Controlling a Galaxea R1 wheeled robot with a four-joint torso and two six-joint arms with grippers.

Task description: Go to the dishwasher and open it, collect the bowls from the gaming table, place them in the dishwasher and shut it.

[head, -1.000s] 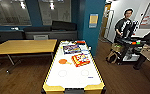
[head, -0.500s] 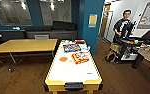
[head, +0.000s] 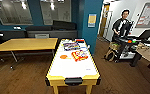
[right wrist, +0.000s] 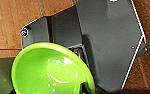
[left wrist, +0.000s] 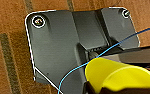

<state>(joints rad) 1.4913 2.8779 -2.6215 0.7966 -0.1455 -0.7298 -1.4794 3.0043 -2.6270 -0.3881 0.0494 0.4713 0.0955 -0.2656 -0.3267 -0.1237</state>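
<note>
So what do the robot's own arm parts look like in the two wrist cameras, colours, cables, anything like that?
In the left wrist view there is a wide dark grey plate with rounded corners, a pale outline along its edge, round fittings at the corners and a thin blue cable curving across it. In the right wrist view a similar dark plate has a pale edge and one round fitting.

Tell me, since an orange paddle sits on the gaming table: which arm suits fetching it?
Left, tentatively: the orange paddle lies toward the left side of the gaming table. But left carries a yellow bowl, right a green bowl; neither looks free.
</note>
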